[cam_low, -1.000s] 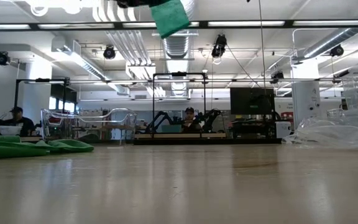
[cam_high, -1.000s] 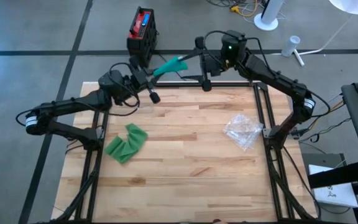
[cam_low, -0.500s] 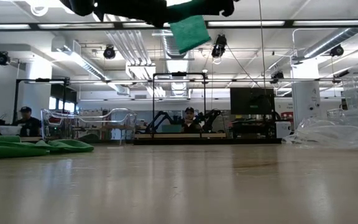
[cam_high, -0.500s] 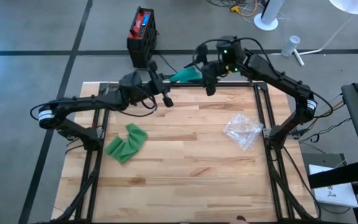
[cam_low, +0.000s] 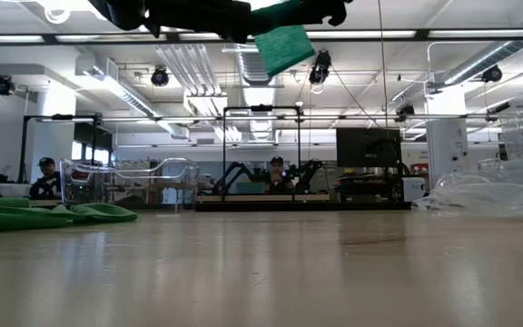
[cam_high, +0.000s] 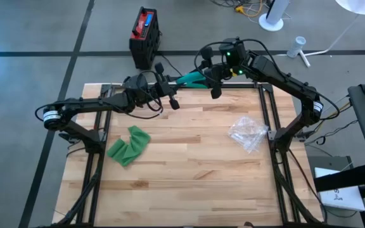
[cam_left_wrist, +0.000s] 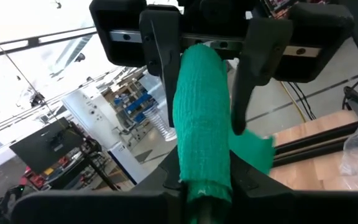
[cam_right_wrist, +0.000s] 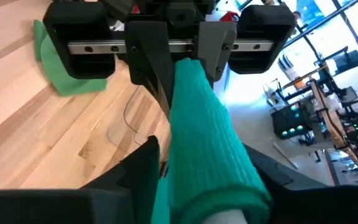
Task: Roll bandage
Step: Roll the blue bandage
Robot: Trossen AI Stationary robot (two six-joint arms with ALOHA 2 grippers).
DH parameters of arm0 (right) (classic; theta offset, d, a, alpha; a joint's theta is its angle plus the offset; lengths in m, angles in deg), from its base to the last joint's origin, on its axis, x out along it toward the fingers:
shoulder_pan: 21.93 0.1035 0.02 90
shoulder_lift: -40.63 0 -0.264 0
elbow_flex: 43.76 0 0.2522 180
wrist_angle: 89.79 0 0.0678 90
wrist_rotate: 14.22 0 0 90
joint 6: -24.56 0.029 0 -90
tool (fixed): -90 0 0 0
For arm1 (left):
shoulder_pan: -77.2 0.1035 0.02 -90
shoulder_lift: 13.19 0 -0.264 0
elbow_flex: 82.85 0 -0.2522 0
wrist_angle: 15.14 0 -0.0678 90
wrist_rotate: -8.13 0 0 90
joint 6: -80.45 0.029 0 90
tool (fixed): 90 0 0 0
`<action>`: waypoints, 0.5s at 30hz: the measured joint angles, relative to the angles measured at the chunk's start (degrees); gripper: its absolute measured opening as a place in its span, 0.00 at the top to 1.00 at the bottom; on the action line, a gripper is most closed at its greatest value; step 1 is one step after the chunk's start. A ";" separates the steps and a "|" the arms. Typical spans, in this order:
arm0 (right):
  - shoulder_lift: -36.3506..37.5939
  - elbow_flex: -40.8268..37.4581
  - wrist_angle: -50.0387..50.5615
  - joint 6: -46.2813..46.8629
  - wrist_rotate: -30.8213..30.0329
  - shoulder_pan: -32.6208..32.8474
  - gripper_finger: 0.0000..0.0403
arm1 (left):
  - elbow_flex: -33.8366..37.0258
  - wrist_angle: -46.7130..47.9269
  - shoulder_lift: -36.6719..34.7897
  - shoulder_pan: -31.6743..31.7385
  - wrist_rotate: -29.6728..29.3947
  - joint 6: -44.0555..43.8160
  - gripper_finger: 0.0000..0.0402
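A rolled teal-green bandage [cam_high: 187, 79] hangs in the air over the table's far edge, spanning my two grippers, which face each other. My left gripper [cam_high: 176, 82] comes from the left and is shut on one end of the roll. My right gripper [cam_high: 199, 76] comes from the right, its fingers against the other end. A loose tail of the bandage [cam_low: 284, 47] hangs below the roll. A green cloth [cam_high: 128, 144] lies crumpled flat on the wood at the left. My left gripper pinches one end of the roll [cam_right_wrist: 185, 73] between its two fingers, which squeeze it narrower there. The fingers come about level from the table's left and lie along the roll. The roll is lifted clear of the table. My right gripper has the roll's other end [cam_left_wrist: 201, 81] between its two fingers [cam_left_wrist: 163, 62], one on each side. They come from the table's right, slanting a little downward, and lie along the roll. A loose tail [cam_left_wrist: 253, 152] hangs beside the roll.
A crumpled clear plastic wrapper [cam_high: 249, 133] lies on the table's right part. A red and black box [cam_high: 144, 31] stands on the floor beyond the far edge. Black frame rails run along both sides of the wooden table [cam_high: 189, 177].
My left gripper has carried the roll toward the table's right and slightly down, up to my right gripper. My right gripper has tipped downward and narrowed its fingers around the roll's free end. The hanging tail has shifted right with the roll.
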 joint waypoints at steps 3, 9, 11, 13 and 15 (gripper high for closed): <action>0.00 0.00 -0.40 0.77 -0.01 0.01 0.66 | 0.02 -0.68 0.00 0.00 0.03 -0.10 0.92; 0.00 0.00 -2.23 4.40 0.01 0.11 0.77 | 0.02 -2.12 0.00 0.02 0.02 -0.77 0.91; 0.00 0.00 -2.43 5.30 0.05 0.11 0.80 | 0.02 -2.27 0.00 0.02 0.04 -0.77 0.91; 0.00 0.00 -2.44 5.86 0.05 0.11 0.83 | 0.02 -2.29 0.00 0.02 0.02 -0.77 0.91; 0.00 0.00 -2.45 6.28 0.06 0.11 0.87 | 0.02 -2.23 0.00 0.02 0.02 -0.77 0.90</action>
